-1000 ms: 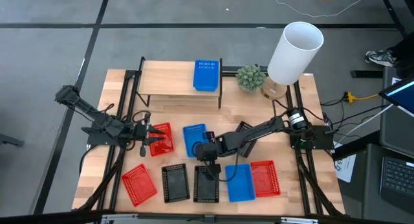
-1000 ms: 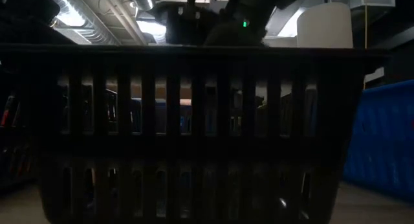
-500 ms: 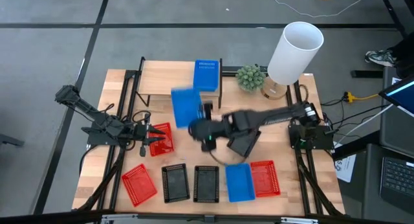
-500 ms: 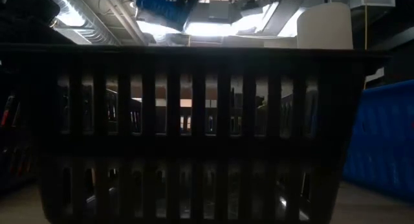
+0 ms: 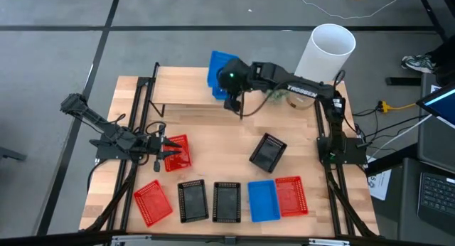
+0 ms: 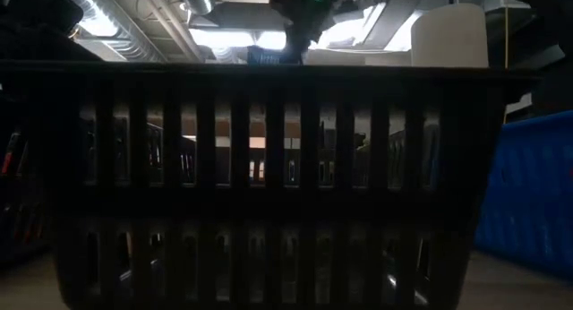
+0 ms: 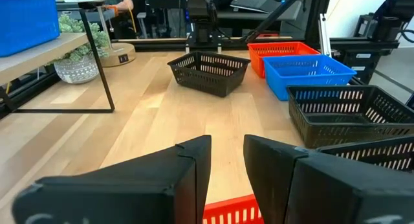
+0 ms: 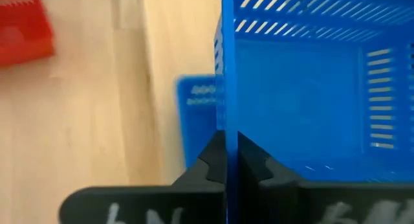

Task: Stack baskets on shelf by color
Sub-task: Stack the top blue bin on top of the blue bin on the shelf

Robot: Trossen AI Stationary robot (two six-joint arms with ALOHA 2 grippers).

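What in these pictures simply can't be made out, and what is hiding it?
- Low view: a black basket pressed against the lens hides nearly the whole table.
- High view: the right pincer and its carried blue basket cover the blue basket already on the shelf.
- Left wrist view: the left pincer hides most of the red basket.

Glossy blue plastic mesh basket (image 8: 304,88); matt light wood shelf (image 5: 181,89).

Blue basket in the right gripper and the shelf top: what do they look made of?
Blue basket: apparently molded plastic, thin glossy slotted walls, pinched in the right gripper. Shelf top: seemingly light wood plank, pale matte surface; legs look like thin black metal.
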